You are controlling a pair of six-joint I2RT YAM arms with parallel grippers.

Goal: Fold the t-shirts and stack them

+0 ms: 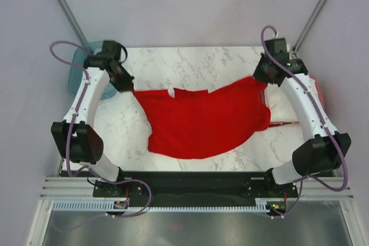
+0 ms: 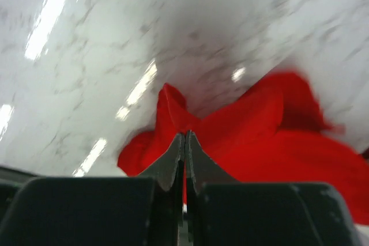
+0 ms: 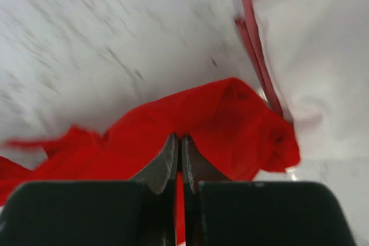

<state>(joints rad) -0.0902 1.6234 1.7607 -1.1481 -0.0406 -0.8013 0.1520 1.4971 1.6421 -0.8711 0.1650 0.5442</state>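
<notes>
- The bright red t-shirt (image 1: 202, 122) is in the middle of the table (image 1: 190, 61). It hangs stretched between the two arms, and its near part lies on the table top.
- The left pincer (image 2: 184, 141) is pinched tight on one far corner of the red t-shirt. The right pincer (image 3: 180, 144) is pinched tight on the other far corner.
- The red t-shirt is not folded yet. It is wrinkled and sits a bit crooked. I think it is only being spread out, but the job is already under way.
- A white t-shirt (image 3: 314, 56) lies at the right side of the table, just beside the red one. A dull red t-shirt (image 3: 253, 38) peeks out along its edge.
- The white and dull red t-shirts make a neat stack.
- From above, the right arm covers most of the white and dull red t-shirts. They look folded.
- Both close-up pictures are blurry, so the cloth edges are hard to make out.
- A blue-green tub (image 1: 75, 70) is partly hidden behind the left arm. I cannot see inside it.
</notes>
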